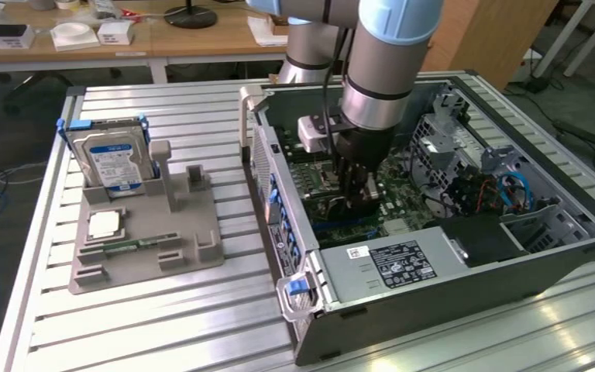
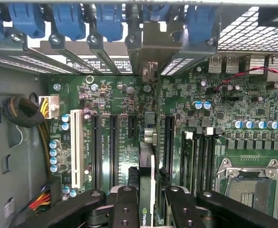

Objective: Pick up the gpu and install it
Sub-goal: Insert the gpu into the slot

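The gpu (image 2: 148, 164) is a thin black card seen edge-on, with a green logo near my fingers. It stands upright over the motherboard (image 2: 105, 95), in line with one of the long black expansion slots (image 2: 168, 142), and its metal bracket end (image 2: 150, 71) reaches the case's rear slot openings. My gripper (image 2: 147, 202) is shut on the card, one black finger (image 2: 127, 204) on each side. In the exterior view my gripper (image 1: 358, 198) hangs straight down inside the open computer case (image 1: 432, 263), low over the board. I cannot tell whether the card's edge is seated in the slot.
Blue slot latches (image 2: 67, 19) line the case's rear wall. The CPU socket (image 2: 250, 183) and cable bundles (image 2: 22, 111) flank the slots. Outside the case, a grey holder (image 1: 148, 248) carries a blue-labelled hard drive (image 1: 111, 159), a processor chip (image 1: 106, 225) and a green memory stick (image 1: 132, 244).
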Robot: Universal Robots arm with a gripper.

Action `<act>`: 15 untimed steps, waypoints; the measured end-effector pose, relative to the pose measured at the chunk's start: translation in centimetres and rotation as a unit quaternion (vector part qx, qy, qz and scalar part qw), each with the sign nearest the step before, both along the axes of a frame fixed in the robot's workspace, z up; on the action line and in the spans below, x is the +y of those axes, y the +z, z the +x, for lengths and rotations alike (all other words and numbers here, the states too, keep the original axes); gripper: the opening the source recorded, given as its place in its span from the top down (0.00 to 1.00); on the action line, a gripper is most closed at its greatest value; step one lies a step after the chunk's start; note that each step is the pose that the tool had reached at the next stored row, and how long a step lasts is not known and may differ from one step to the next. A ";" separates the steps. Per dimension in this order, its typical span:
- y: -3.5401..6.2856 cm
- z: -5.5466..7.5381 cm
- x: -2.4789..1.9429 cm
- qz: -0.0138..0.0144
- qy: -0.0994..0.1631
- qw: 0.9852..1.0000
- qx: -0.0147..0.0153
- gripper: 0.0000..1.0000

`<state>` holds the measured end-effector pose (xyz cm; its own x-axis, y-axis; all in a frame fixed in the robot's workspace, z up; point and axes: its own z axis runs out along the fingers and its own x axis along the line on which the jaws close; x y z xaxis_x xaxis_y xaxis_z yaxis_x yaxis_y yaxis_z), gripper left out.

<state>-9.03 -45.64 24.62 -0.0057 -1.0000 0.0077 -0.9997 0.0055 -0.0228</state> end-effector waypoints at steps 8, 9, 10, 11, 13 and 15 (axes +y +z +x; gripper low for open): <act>-0.14 -0.1 0.00 0.000 0.000 1.000 0.000 0.74; -0.14 -0.1 0.00 0.000 0.000 1.000 0.000 0.74; -0.14 -0.1 0.00 0.000 0.000 1.000 0.000 0.74; -0.14 -0.1 0.00 0.000 0.000 1.000 0.000 0.74; -0.15 -0.1 0.00 0.000 0.000 1.000 0.000 0.74; -0.15 0.0 0.00 0.000 0.000 1.000 0.000 0.74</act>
<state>-9.08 -45.64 24.48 -0.0061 -1.0000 0.0076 -0.9997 0.0059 -0.0227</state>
